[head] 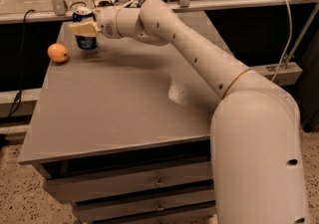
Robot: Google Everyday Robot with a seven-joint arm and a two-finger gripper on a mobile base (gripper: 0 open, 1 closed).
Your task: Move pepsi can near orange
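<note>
Camera view has the pepsi can (87,43) near the bench's (124,103) far left corner, near the orange (58,53) but not touching it. The pincer (80,28) is opening around the can. The carry looks nearly done; next it should leave the can upright and draw back without nudging the fruit.

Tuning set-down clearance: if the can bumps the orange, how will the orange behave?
The orange is round and lies loose on the flat table, so a bump would likely roll it, perhaps off the table edge it sits near. It looks firm, so it probably won't deform. The hand, letting go of the pepsi can, is close beside it.
</note>
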